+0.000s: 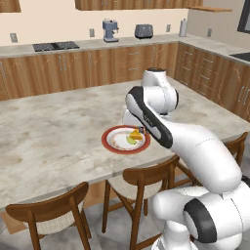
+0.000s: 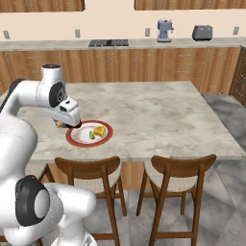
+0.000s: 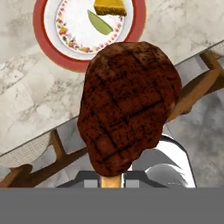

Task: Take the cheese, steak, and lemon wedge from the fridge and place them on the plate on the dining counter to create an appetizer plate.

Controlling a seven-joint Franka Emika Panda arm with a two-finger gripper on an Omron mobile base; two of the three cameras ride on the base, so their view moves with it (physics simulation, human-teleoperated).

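My gripper (image 3: 112, 177) is shut on the steak (image 3: 129, 105), a dark reddish-brown lump hanging above the near edge of the dining counter (image 1: 58, 127). The red-rimmed plate (image 3: 38, 22) lies just beyond the steak. On it rest the orange-yellow cheese (image 3: 110, 6) and the green lemon wedge (image 3: 99, 22). In the right base view the gripper (image 2: 74, 125) hovers at the left rim of the plate (image 2: 106, 137), with the cheese (image 2: 99, 130) and the lemon wedge (image 2: 92, 136) to its right. In the left base view the arm reaches only the upper-right rim of the plate (image 1: 107, 141). The fridge is out of view.
Wooden stools (image 1: 141, 180) (image 2: 182, 168) stand along the counter's near edge, below the gripper. The wall counter behind carries a coffee machine (image 1: 110, 30), a toaster (image 1: 143, 31) and a cooktop (image 1: 54, 46). Bare stone top spreads left and right of the plate.
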